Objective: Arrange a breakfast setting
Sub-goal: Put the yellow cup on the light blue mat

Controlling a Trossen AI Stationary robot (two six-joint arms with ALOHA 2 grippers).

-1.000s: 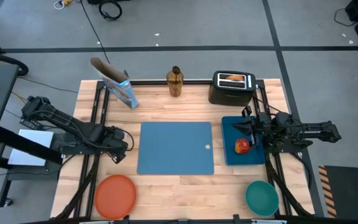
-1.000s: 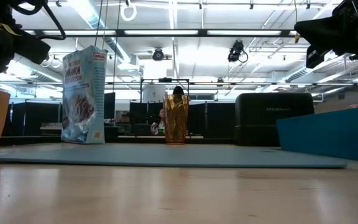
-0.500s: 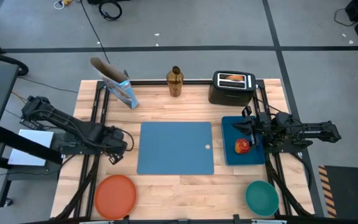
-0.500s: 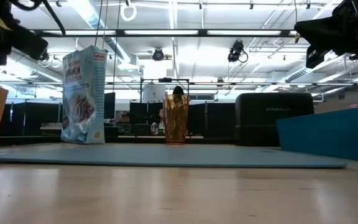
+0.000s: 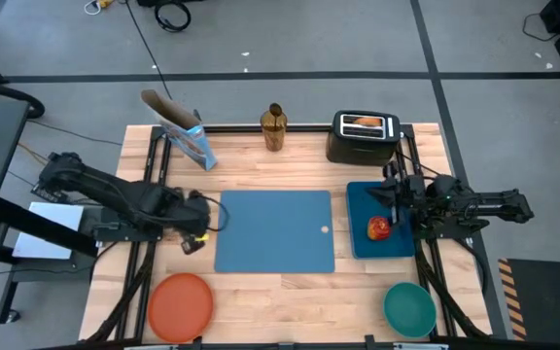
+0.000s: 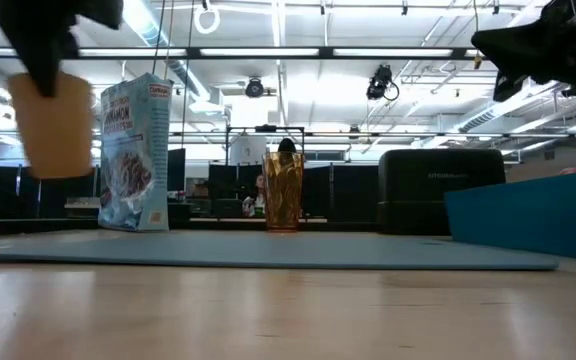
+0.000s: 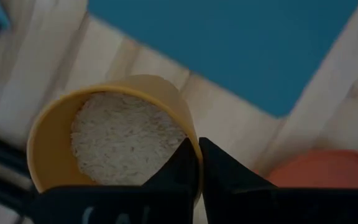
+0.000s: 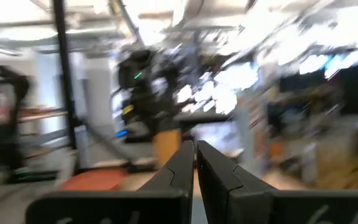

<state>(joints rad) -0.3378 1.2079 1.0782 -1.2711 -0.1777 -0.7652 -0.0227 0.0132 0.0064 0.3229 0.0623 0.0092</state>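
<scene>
Left gripper (image 7: 197, 149): clamped on the cup (image 7: 114, 140) rim, cup off the table beside the placemat (image 5: 274, 230).
Right gripper (image 8: 195, 152): closed, empty, above the apple (image 5: 379, 227).

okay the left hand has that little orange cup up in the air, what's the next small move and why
Probably carry the cup sideways over the blue placemat, then lower it. The left hand is shut on the cup's rim, the cup hangs clear of the wooden table, just short of the mat's left edge, and the mat is bare.
</scene>
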